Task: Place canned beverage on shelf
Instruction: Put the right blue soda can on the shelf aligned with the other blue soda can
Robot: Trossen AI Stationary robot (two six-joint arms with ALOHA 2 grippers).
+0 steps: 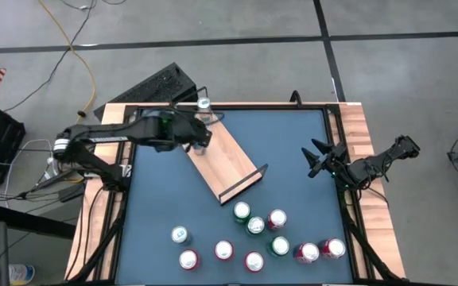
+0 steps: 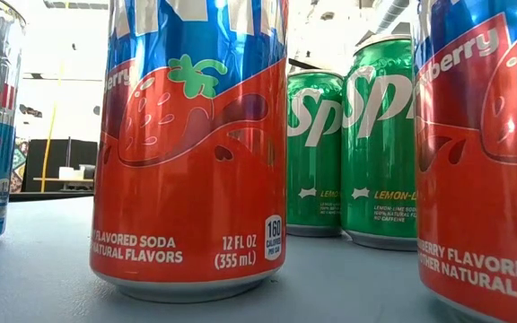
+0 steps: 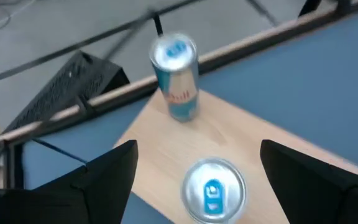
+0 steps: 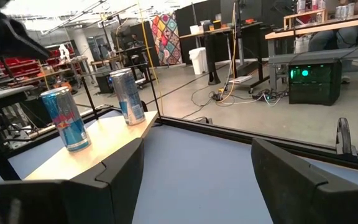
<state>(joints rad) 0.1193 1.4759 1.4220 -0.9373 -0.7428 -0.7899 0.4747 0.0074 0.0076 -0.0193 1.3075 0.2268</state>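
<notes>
On the shelf (image 1: 227,159), near its far end by the counter's far-left corner, I see two slim blue cans upright: one (image 3: 178,78) at the end, a second (image 3: 213,190) just inboard, directly below my left hand (image 1: 199,139). That hand is released, fingers spread either side of the nearer can's top without touching it, so I judge it just set down. Remaining cans (image 1: 254,226) cluster by the counter's near edge, well apart from the left hand; my right hand (image 1: 318,159), also spread and empty, waits at the right edge.
</notes>
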